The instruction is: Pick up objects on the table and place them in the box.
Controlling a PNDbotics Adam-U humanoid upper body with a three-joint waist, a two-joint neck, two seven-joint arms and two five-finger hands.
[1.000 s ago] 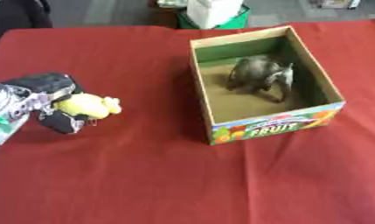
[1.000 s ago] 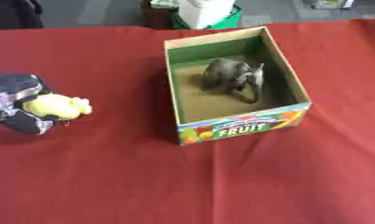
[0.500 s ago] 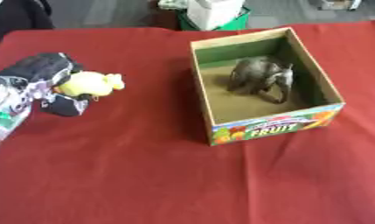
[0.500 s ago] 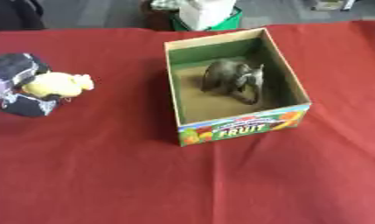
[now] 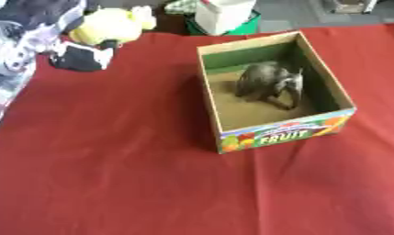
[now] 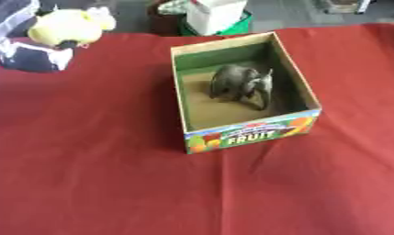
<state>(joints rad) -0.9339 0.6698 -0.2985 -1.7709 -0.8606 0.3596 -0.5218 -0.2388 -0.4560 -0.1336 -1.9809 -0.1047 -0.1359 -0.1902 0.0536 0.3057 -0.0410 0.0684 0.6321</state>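
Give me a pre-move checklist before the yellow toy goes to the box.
1. Toy held: the left hand has its fingers curled round the yellow plush toy, raised at the upper left. Ok.
2. Box open side up: ok.
3. Room in the box: the grey elephant figure stands toward its far half, and bare floor shows in front. Ok.
4. Path from toy to box over the red tablecloth: nothing lies between. Ok.
5. Right hand: in no view. Cannot tell.

Red-clothed table (image 5: 135, 183) — on it, a cardboard box (image 5: 284, 135).
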